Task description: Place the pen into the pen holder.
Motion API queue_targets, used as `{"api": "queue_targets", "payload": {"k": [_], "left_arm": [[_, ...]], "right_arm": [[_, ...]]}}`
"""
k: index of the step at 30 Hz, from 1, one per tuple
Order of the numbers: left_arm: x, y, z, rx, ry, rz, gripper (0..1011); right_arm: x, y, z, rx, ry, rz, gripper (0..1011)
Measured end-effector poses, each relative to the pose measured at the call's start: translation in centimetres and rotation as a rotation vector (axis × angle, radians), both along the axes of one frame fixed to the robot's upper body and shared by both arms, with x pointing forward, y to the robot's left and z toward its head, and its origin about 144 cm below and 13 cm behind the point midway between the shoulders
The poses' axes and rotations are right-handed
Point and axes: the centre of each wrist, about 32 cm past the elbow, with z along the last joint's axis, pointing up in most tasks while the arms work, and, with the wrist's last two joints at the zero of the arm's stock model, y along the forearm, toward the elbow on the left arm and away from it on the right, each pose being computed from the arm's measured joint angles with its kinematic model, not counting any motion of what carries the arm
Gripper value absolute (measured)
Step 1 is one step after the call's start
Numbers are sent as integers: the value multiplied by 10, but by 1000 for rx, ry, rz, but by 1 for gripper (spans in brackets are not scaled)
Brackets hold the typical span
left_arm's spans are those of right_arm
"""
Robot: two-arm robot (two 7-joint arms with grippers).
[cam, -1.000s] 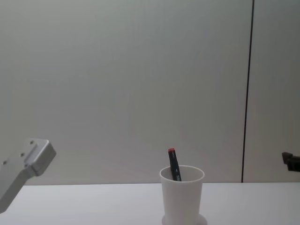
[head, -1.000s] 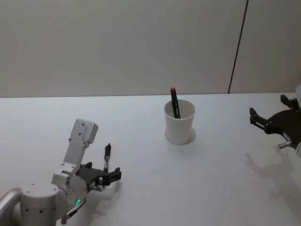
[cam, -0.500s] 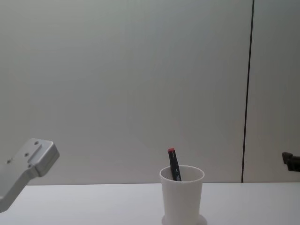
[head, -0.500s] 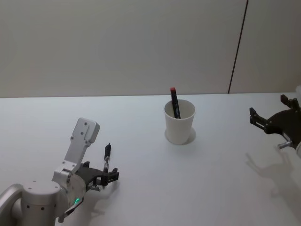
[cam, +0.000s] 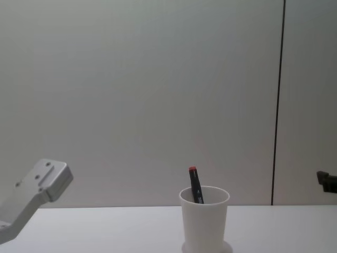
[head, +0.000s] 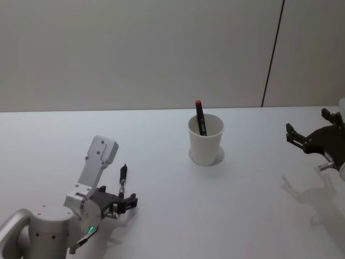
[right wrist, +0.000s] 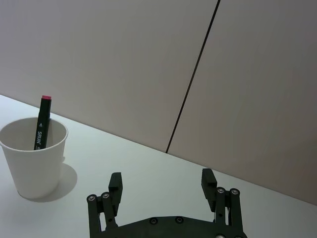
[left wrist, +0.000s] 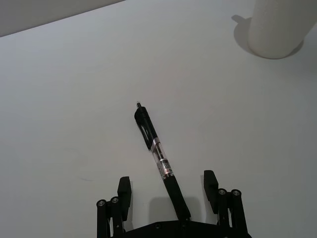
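Left tool (left wrist: 167, 178) has crept forward a touch over the last second, its wrist link now sitting slightly lower and further in on the chest view. Its jaws are spread wide, 1 either side of the near end of the pen (left wrist: 156, 151), not yet pinching. The pen hasn't budged: flat on the counter (head: 215, 205), well apart from the pen holder (head: 205, 141), where 1 red-capped marker (head: 200, 116) already stands. Looks lined up for the grab. Right tool (head: 307, 124) idles far right, jaws apart.
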Motion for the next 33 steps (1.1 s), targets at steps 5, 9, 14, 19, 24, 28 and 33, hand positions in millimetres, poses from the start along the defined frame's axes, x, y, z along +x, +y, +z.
{"api": "queue_targets", "payload": {"k": [5, 9, 14, 19, 24, 28, 33], "left_arm": [[1, -1, -2, 0, 7, -3, 864], [1, -3, -3, -1, 11, -3, 726], [2, -4, -5, -3, 13, -3, 583], [3, -5, -5, -4, 13, -2, 393], [3, -6, -6, -7, 12, 0, 269], [3, -6, -7, -8, 10, 2, 149], [3, -6, -7, -9, 7, 5, 121]], "right_arm": [[0, 0, 0, 0, 0, 0, 1002], [0, 0, 0, 0, 0, 0, 1001], [0, 0, 0, 0, 0, 0, 1001], [0, 0, 0, 0, 0, 0, 1002], [0, 0, 0, 0, 0, 0, 1002], [0, 0, 0, 0, 0, 0, 1002], [0, 0, 0, 0, 0, 0, 1001]]}}
